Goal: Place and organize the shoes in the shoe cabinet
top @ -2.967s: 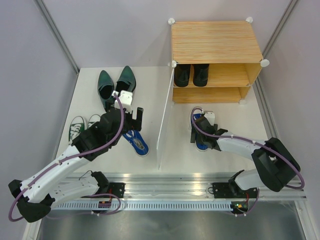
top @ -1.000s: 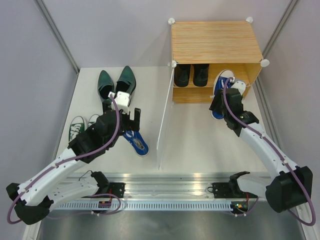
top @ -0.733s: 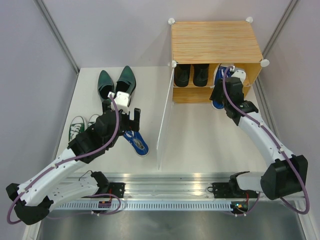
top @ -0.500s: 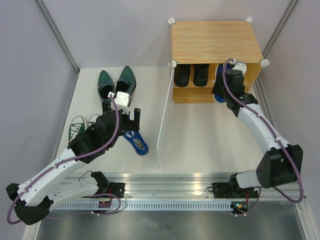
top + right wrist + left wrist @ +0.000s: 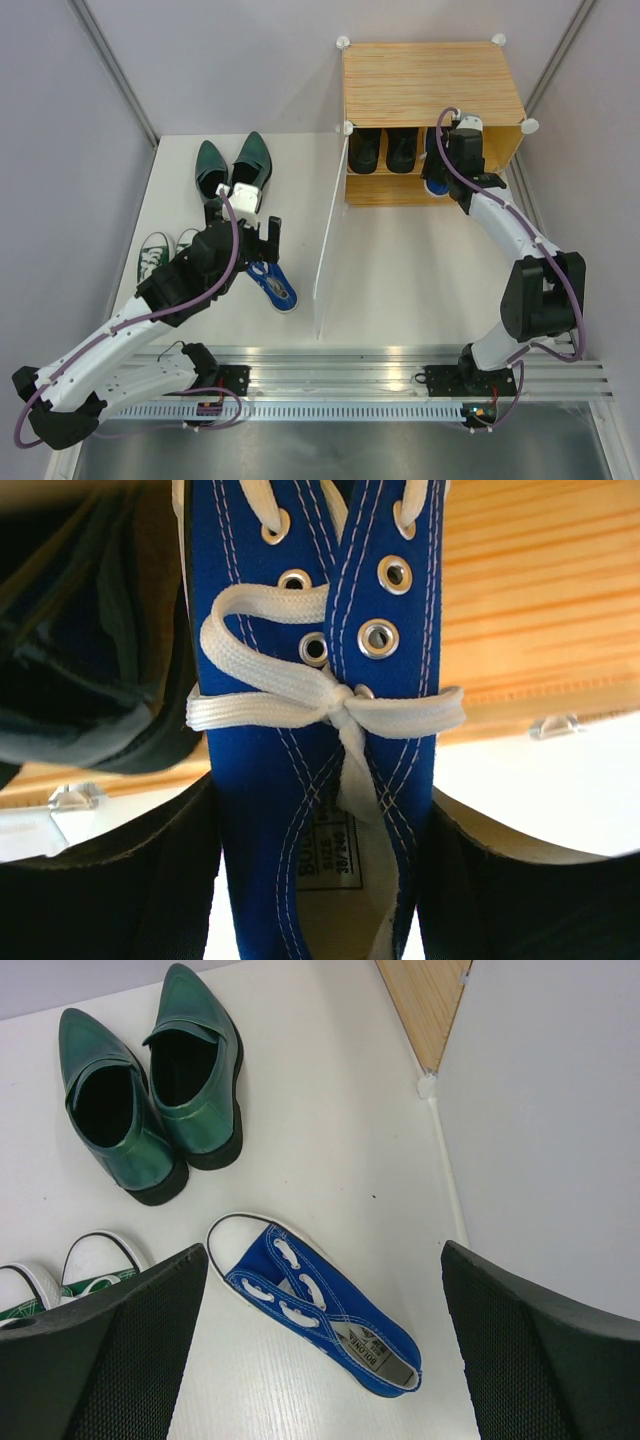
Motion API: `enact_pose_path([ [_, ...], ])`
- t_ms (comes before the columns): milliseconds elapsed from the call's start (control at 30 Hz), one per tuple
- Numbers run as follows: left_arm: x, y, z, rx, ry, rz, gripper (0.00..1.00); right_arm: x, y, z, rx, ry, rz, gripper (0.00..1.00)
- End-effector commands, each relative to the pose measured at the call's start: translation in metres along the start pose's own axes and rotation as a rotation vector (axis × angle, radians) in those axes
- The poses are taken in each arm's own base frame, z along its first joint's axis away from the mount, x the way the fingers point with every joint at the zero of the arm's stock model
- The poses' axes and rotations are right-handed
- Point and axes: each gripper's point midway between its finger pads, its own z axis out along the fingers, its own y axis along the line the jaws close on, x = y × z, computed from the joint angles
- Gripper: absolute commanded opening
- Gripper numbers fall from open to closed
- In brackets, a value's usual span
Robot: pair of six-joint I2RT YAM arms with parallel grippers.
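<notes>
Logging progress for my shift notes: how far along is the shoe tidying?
Done: black dress shoes sit in the cabinet. In hand: right gripper grips one blue sneaker beside them. Remaining: second blue sneaker, dark green shoes, green-white sneakers on the table; left gripper open above.

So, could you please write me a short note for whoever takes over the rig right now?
Left gripper: jaws open, empty, hovering over the second blue sneaker on the table.
Right gripper: jaws closed on the first blue sneaker, toe on the upper shelf of the shoe cabinet beside the black dress shoes, heel sticking out.
Done: black pair shelved.
Left: push in and release this sneaker; shelve its mate, the dark green shoes and the green white-toed sneakers, all on the table.
</notes>
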Motion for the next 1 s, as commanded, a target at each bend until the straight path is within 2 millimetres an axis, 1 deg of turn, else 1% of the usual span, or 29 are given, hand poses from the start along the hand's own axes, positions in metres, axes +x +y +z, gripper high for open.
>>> enact_pose_path([
  [0, -0.008, 0.003, 0.002, -0.015, -0.033, -0.002, 1.00, -0.076, 0.011, -0.002, -0.045, -0.215, 0.023, 0.07],
  [33, -0.008, 0.003, 0.002, -0.017, -0.032, 0.000, 1.00, -0.080, 0.012, -0.001, -0.047, -0.222, 0.022, 0.07],
  [67, -0.007, 0.003, 0.003, -0.017, -0.029, 0.002, 1.00, -0.078, 0.012, 0.004, -0.045, -0.215, 0.019, 0.07],
  [133, -0.007, 0.002, 0.003, -0.014, -0.028, 0.004, 1.00, -0.081, 0.010, 0.007, -0.039, -0.217, 0.020, 0.08],
  [200, -0.006, 0.002, 0.004, -0.015, -0.025, 0.006, 1.00, -0.080, 0.011, 0.012, -0.043, -0.212, 0.021, 0.09],
  [300, -0.005, 0.001, 0.005, -0.014, -0.021, 0.010, 1.00, -0.080, 0.012, 0.017, -0.046, -0.205, 0.017, 0.16],
  [333, -0.006, 0.001, 0.004, -0.010, -0.024, 0.008, 1.00, -0.078, 0.011, 0.020, -0.043, -0.199, 0.016, 0.20],
  [400, -0.006, 0.000, 0.004, -0.007, -0.023, 0.010, 1.00, -0.077, 0.012, 0.022, -0.043, -0.196, 0.017, 0.22],
  [500, -0.005, 0.000, 0.004, -0.003, -0.020, 0.014, 1.00, -0.075, 0.011, 0.025, -0.041, -0.190, 0.015, 0.40],
  [533, -0.005, -0.001, 0.005, 0.000, -0.020, 0.014, 1.00, -0.075, 0.010, 0.025, -0.037, -0.190, 0.014, 0.53],
  [633, -0.005, -0.002, 0.004, 0.006, -0.018, 0.016, 1.00, -0.074, 0.008, 0.025, -0.026, -0.189, 0.019, 0.69],
  [800, -0.005, -0.003, 0.004, 0.012, -0.018, 0.019, 1.00, -0.075, 0.004, 0.024, -0.007, -0.191, 0.025, 0.81],
  [967, -0.005, -0.002, 0.004, 0.011, -0.021, 0.018, 1.00, -0.076, 0.006, 0.022, -0.015, -0.193, 0.026, 0.87],
])
